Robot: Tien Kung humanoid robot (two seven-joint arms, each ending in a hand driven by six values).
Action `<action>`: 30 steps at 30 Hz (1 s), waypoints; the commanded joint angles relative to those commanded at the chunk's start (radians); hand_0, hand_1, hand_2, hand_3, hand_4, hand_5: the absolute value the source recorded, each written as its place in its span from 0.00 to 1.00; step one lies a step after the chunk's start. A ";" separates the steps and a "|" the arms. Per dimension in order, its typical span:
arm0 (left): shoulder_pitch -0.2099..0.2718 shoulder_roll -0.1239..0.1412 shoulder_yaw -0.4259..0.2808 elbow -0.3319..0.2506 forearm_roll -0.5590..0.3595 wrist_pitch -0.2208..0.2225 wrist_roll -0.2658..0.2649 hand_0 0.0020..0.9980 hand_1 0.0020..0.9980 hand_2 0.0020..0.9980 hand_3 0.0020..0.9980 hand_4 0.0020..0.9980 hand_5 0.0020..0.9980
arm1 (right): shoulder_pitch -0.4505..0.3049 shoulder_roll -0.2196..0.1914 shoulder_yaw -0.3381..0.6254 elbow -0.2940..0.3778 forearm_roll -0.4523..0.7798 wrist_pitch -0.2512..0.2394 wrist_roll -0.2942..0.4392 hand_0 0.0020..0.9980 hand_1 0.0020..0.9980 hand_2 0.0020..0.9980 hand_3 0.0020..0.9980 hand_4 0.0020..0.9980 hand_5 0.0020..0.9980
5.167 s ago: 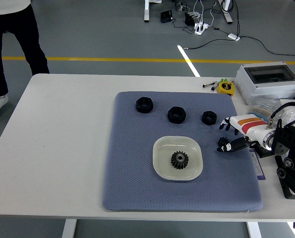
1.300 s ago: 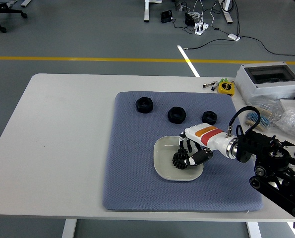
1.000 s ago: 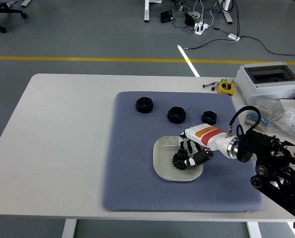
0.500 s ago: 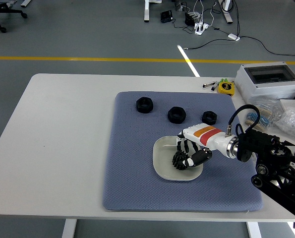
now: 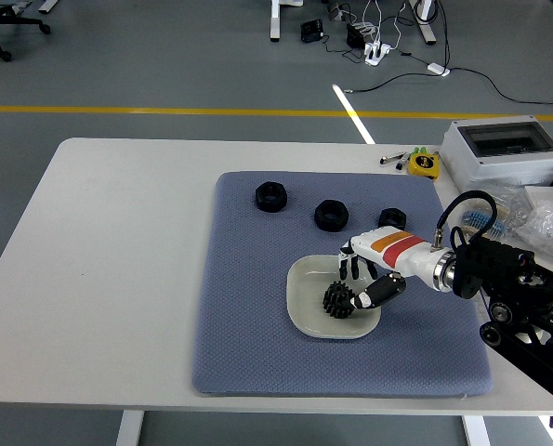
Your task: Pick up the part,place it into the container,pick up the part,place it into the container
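Your right hand (image 5: pixel 364 283) has just let go: a moment ago its fingers were curled on the black toothed metal gear (image 5: pixel 336 299); now they are spread and drawing back toward the rim. The gear rests inside the pale, glossy rounded-square dish (image 5: pixel 304 279), so I judge this placement done. Three black ring-shaped nuts (image 5: pixel 331 215) remain in a row on the blue-grey textured mat (image 5: pixel 248 307) covering the white counter (image 5: pixel 127 232).

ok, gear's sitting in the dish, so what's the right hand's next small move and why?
Probably lift the right hand clear, then back away to the right. The gear lies in the dish and the fingers look open.
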 joint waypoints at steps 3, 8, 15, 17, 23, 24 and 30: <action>0.001 0.000 -0.001 0.000 0.002 -0.001 0.001 0.71 0.64 0.68 0.58 0.68 0.63 | -0.009 -0.010 0.044 0.020 -0.025 0.052 -0.006 0.11 0.34 0.50 0.57 1.00 0.43; 0.001 -0.001 -0.001 0.000 0.004 -0.001 0.000 0.71 0.64 0.68 0.58 0.68 0.63 | -0.041 -0.029 0.137 0.049 -0.047 0.087 -0.021 0.15 0.36 0.53 0.60 1.00 0.43; 0.001 -0.002 -0.004 0.000 0.009 -0.002 0.000 0.71 0.64 0.68 0.58 0.68 0.64 | -0.134 -0.041 0.264 0.071 0.150 -0.121 -0.016 0.33 0.54 0.70 0.74 1.00 0.55; -0.001 -0.002 0.000 0.001 0.006 -0.001 -0.002 0.71 0.64 0.68 0.58 0.68 0.64 | -0.171 -0.043 0.291 0.091 0.228 -0.199 0.009 0.33 0.54 0.70 0.74 1.00 0.55; -0.007 -0.004 0.007 0.001 -0.005 0.001 -0.007 0.71 0.64 0.68 0.58 0.68 0.63 | -0.290 -0.026 0.374 0.155 0.482 -0.410 0.120 0.53 0.66 0.78 0.79 1.00 0.67; -0.008 -0.005 0.007 0.001 -0.005 0.001 -0.007 0.71 0.64 0.68 0.58 0.68 0.63 | -0.309 -0.020 0.390 0.162 0.521 -0.426 0.141 0.53 0.66 0.78 0.79 1.00 0.67; -0.017 -0.010 0.012 0.000 -0.008 0.000 -0.009 0.71 0.64 0.68 0.58 0.68 0.63 | -0.407 0.036 0.484 0.175 0.774 -0.428 0.269 0.65 0.73 0.81 0.84 1.00 0.74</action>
